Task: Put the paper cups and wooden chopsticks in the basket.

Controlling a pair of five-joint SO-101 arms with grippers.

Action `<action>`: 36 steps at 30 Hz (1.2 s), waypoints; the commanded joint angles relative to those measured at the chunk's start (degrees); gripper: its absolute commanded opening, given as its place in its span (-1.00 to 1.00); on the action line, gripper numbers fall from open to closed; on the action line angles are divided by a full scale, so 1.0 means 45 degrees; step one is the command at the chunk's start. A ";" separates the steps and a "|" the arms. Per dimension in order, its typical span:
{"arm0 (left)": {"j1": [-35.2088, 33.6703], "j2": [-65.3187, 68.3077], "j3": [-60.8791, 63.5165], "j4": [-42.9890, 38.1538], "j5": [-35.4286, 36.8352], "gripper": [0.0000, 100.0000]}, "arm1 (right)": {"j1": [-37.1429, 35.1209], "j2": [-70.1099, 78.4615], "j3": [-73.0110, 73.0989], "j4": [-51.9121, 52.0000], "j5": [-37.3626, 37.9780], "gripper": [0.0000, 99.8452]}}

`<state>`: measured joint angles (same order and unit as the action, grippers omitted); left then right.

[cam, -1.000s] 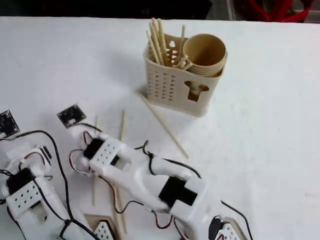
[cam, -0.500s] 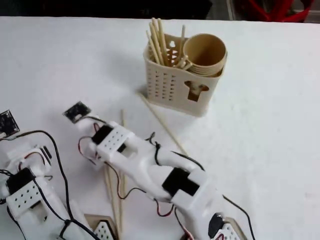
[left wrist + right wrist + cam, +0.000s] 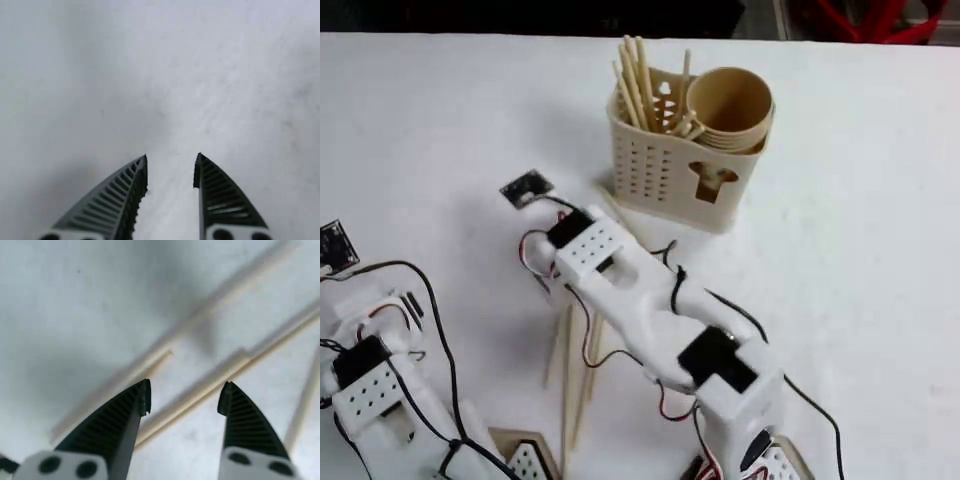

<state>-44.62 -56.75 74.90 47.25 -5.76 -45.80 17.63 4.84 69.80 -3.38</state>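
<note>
The cream basket (image 3: 665,170) stands at the back of the table with stacked paper cups (image 3: 730,105) and several chopsticks (image 3: 635,75) upright in it. Loose wooden chopsticks (image 3: 568,375) lie fanned on the table near the front, beside my right arm (image 3: 640,310). My right gripper (image 3: 185,392) hangs open just above them, over a pair of chopsticks (image 3: 220,375), with another chopstick (image 3: 145,367) beside it. Nothing is between its fingers. My left gripper (image 3: 171,160) is open over bare white table, holding nothing. The left arm (image 3: 365,385) sits at the front left.
The white table (image 3: 860,260) has free room to the right of the basket and across the back left. Cables (image 3: 435,330) trail between the two arms at the front. The short end of one more chopstick (image 3: 610,203) shows at the basket's foot, the rest under my right arm.
My right arm has swung from the front left toward the basket. The loose chopsticks have shifted and now lie fanned farther to the right. The left arm has not moved.
</note>
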 commanded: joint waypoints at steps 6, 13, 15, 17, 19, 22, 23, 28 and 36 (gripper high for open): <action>-0.0068 -0.0264 -0.0664 -0.0234 0.0098 -0.68 | 0.0225 -0.1123 -0.0274 0.1065 -0.0742 -0.53; -0.0068 -0.0264 -0.0664 -0.0234 0.0098 -0.68 | 0.0654 -0.1104 0.0645 0.0850 -0.0821 -0.54; -0.0068 -0.0264 -0.0664 -0.0234 0.0098 -0.68 | 0.0928 -0.1084 0.1094 0.0205 -0.0821 -0.54; -0.0049 -0.0264 -0.0664 -0.0234 0.0098 -0.68 | 0.1260 -0.1006 0.1504 -0.0654 -0.0821 -0.54; -0.0049 -0.0264 -0.0664 -0.0234 0.0098 -0.68 | 0.1534 -0.1006 0.1954 -0.1397 -0.0821 -0.54; -0.0049 -0.0264 -0.0664 -0.0234 0.0098 -0.68 | 0.1631 -0.0967 0.2481 -0.2237 -0.0821 -0.54; -0.0049 -0.0264 -0.0664 -0.0234 0.0098 -0.68 | 0.1612 -0.0850 0.2559 -0.2491 -0.0821 -0.55; -0.0049 -0.0264 -0.0664 -0.0234 0.0098 -0.68 | 0.1573 0.0576 0.2149 -0.3429 -0.0781 -0.76; -0.0049 -0.0264 -0.0664 -0.0234 0.0098 -0.68 | 0.1534 0.2061 0.0176 -0.1827 -0.0723 -0.95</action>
<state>-44.62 -56.75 74.90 47.25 -5.76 -38.51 24.22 8.62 61.45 -6.55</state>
